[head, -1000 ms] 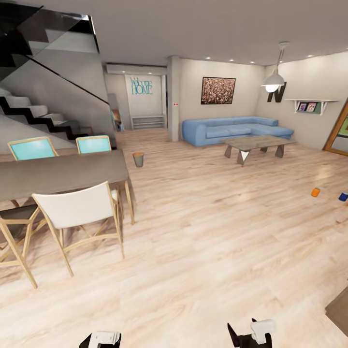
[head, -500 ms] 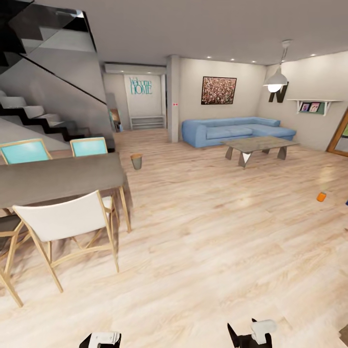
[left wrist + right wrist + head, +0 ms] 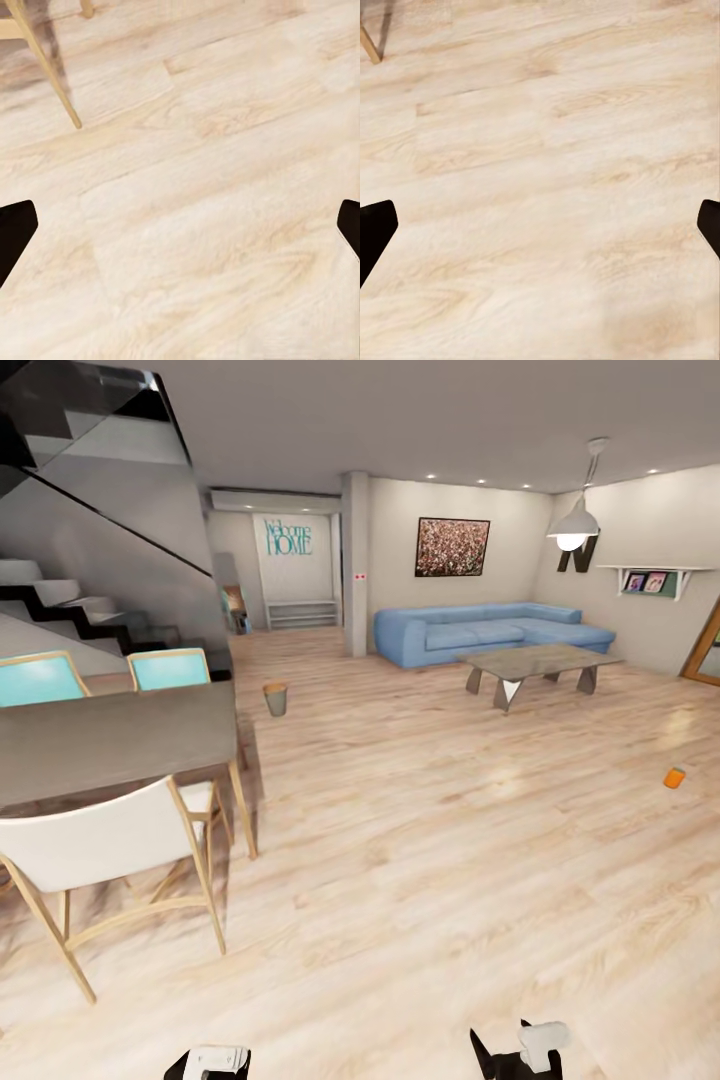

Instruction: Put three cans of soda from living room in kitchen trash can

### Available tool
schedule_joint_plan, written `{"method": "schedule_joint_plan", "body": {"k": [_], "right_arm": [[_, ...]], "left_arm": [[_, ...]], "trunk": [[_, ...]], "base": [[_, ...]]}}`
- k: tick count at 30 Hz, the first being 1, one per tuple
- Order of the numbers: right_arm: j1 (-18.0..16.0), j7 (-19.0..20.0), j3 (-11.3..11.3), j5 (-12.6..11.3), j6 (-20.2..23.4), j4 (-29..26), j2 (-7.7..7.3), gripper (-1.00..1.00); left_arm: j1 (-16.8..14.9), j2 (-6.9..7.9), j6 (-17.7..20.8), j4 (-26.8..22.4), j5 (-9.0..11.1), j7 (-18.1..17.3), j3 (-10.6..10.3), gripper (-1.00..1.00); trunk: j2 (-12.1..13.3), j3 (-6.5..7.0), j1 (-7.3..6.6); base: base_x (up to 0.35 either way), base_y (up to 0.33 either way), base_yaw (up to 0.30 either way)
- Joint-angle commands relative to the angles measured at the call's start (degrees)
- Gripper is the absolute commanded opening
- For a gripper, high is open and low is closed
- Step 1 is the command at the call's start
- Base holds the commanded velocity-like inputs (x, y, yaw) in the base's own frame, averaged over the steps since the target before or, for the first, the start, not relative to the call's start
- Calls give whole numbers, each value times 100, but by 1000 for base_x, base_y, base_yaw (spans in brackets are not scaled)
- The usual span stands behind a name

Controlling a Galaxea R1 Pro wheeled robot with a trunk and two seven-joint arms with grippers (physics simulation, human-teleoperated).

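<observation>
1. Orange soda can [image 3: 675, 778] stands on the light wood floor [image 3: 420, 840] at the right, well apart from the trash can [image 3: 275, 699] beyond the dining desk [image 3: 110, 735].
2. Left end effector [image 3: 180, 225] is spread wide over bare floor, holding nothing.
3. Right end effector [image 3: 540, 225] is likewise wide apart and holding nothing.

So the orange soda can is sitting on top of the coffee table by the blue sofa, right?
Not quite. The orange soda can is standing on the wood floor, over at the right of the head view, well apart from the coffee table by the blue sofa. The head view shows it.
</observation>
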Motion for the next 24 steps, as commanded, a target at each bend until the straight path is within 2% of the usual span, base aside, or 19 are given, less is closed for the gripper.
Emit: {"method": "schedule_joint_plan", "body": {"k": [1,24], "right_arm": [[0,0,0,0,0,3,0,100],[0,0,8,3,0,46,0,100]], "left_arm": [[0,0,1,0,0,0,2,100],[0,0,2,0,-1,0,0,100]], "trunk": [[0,0,0],[0,0,0]], "base": [[310,-161,0],[306,-169,0]]}}
